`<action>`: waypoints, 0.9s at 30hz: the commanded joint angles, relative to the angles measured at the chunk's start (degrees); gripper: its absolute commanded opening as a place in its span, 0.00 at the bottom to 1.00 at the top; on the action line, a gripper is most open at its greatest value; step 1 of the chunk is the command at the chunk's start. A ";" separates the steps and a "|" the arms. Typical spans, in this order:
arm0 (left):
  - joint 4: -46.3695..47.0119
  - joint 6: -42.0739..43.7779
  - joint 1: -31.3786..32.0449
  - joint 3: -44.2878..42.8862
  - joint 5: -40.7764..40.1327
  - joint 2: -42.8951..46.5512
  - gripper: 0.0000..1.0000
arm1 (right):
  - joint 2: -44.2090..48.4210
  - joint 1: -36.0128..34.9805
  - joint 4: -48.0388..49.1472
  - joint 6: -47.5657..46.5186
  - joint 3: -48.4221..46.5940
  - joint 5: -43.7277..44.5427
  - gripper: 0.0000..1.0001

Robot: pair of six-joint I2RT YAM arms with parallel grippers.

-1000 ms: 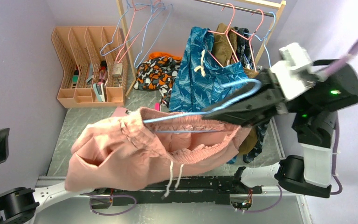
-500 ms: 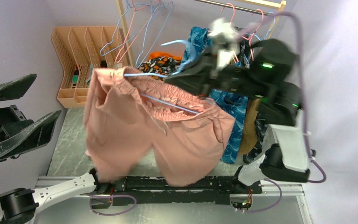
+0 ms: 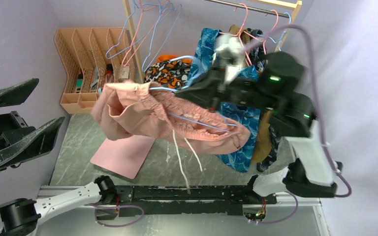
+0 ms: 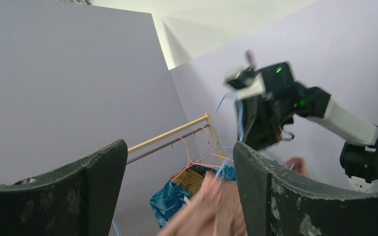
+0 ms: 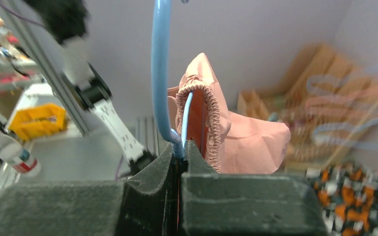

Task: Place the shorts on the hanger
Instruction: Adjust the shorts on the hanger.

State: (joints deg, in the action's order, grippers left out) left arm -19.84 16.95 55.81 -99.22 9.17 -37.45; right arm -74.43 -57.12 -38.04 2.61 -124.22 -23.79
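Right gripper [image 5: 179,153] is clenched on the light-blue wire hanger [image 5: 159,73] just below its hook, holding it in the air above the table. The salmon shorts [image 3: 138,110] hang from the wire by the waistband, bunched toward the left end, while the left gripper [image 3: 49,101] stands released and empty, well apart. Risk: the thin wire may pivot between the pads, and any tilt or swing could let the lopsided shorts slide off, white drawstring [image 3: 179,147] dangling.
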 commanded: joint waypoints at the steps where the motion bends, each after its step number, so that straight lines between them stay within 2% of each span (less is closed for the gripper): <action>1: -0.20 0.54 -0.07 0.30 -1.67 1.06 0.82 | -3.80 -0.07 -8.55 -0.92 -2.63 5.29 0.00; 3: -0.04 0.92 -0.04 0.88 -1.63 0.79 0.83 | -4.54 -0.09 -9.43 -0.56 -8.54 4.18 0.00; 7: -0.52 1.57 -0.09 0.48 -0.86 -0.87 0.83 | -3.85 -0.02 -2.92 1.87 -19.50 -2.79 0.00; 11: -0.91 1.76 -0.08 -0.65 -0.01 -2.85 0.83 | -2.46 -0.09 0.52 2.52 -17.31 -5.22 0.00; 18: -0.68 1.27 -0.09 0.85 0.43 -3.84 0.82 | -2.66 -0.03 -3.88 0.16 -5.14 1.98 0.00; 24: 0.58 1.40 -0.08 3.65 -0.64 -2.84 0.82 | -3.23 -0.05 -8.83 -0.66 -3.20 10.08 0.00; 27: 0.91 1.62 -0.08 4.91 -1.10 -2.87 0.83 | -4.40 -0.09 -11.23 0.68 -5.10 20.23 0.00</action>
State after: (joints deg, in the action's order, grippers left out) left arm -19.92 17.85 55.81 -95.64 9.15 -40.73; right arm -80.84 -57.17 -47.42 2.98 -126.30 -15.88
